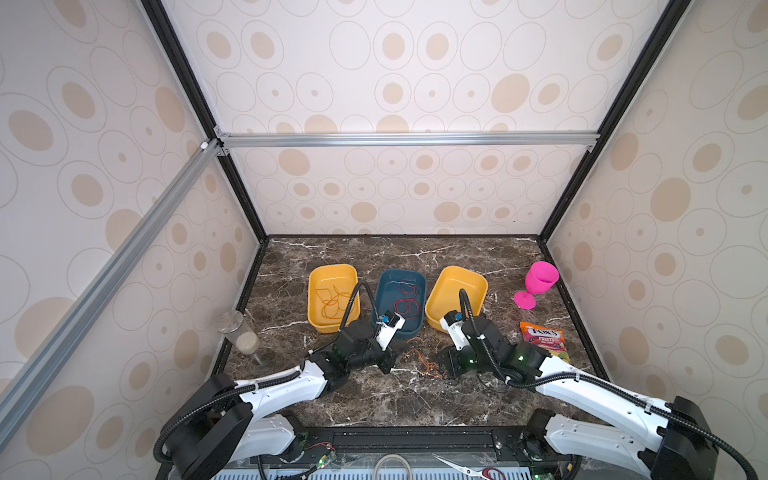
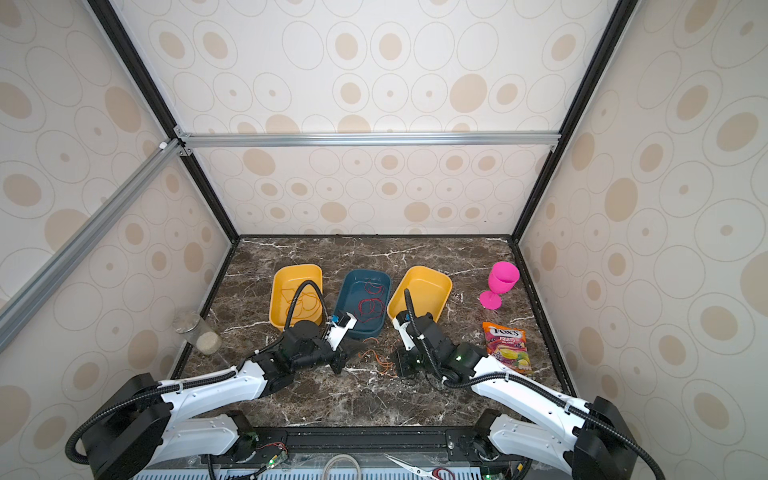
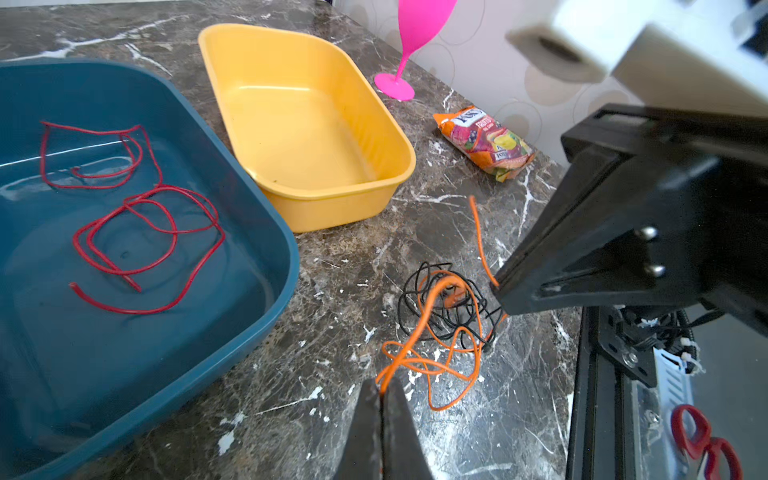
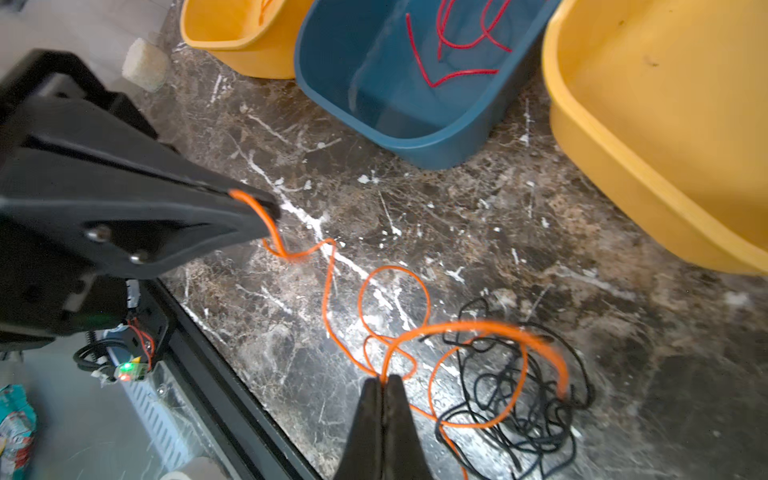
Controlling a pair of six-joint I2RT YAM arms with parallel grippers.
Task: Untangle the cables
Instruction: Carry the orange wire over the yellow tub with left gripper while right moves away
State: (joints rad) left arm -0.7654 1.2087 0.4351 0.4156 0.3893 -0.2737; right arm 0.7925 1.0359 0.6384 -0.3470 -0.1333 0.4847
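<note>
On the marble in front of the trays, an orange cable (image 3: 432,365) lies tangled with a black cable (image 3: 409,291). My left gripper (image 3: 380,390) is shut on one stretch of the orange cable. My right gripper (image 4: 384,378) is shut on another stretch of it, right beside the black knot (image 4: 519,415). In both top views the two grippers (image 1: 386,368) (image 1: 445,368) face each other across the tangle (image 1: 424,361). Red cables (image 3: 145,232) lie in the blue tray (image 3: 286,249). Loose orange cables (image 1: 332,301) lie in the left yellow tray (image 1: 332,270).
An empty yellow tray (image 1: 478,286) stands right of the blue one. A pink goblet (image 1: 538,282) and a candy bag (image 1: 542,338) are at the right, and a clear jar (image 1: 239,332) leans at the left edge. Scissors (image 1: 465,469) lie below the table's front edge.
</note>
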